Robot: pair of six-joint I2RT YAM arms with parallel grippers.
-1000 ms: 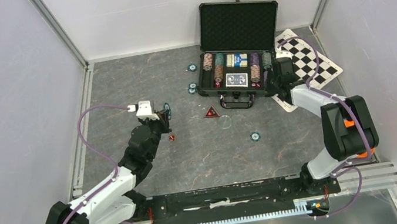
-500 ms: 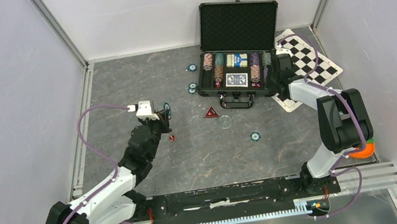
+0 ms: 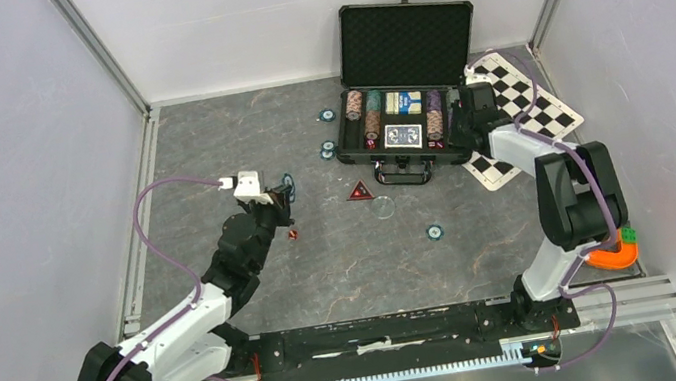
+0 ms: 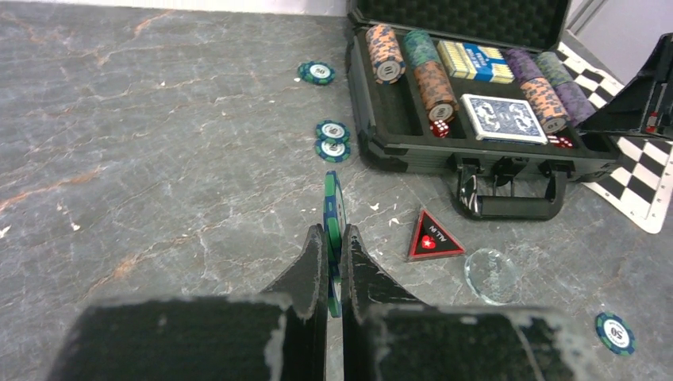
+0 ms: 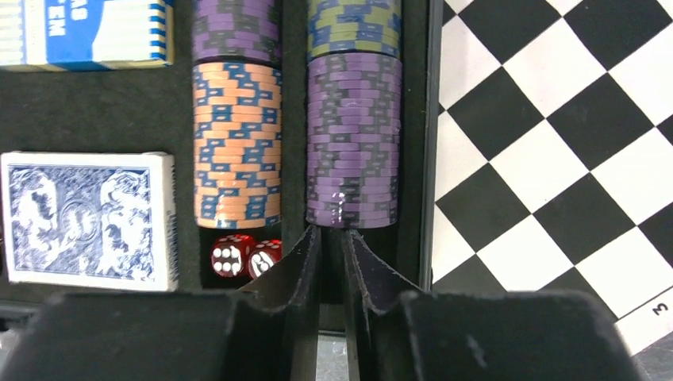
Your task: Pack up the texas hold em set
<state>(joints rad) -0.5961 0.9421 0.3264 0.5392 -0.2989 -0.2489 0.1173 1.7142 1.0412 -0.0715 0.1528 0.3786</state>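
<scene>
resting in case (image 3: 407,43): chips (image 5: 353,135), decks (image 5: 87,218), dice (image 5: 232,256)

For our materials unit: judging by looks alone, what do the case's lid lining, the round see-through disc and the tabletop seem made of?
Lid lining: black foam, matt, dimpled surface.
Disc: clear plastic or glass, glossy; the surface beneath shows through.
Tabletop: grey stone look with pale veins, possibly printed laminate.

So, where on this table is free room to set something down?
Free: the wide far-left area between the left wall and the loose chips; also the near strip between the single chip and the arm bases. Crowded: before the case, around marker and clear disc.
</scene>
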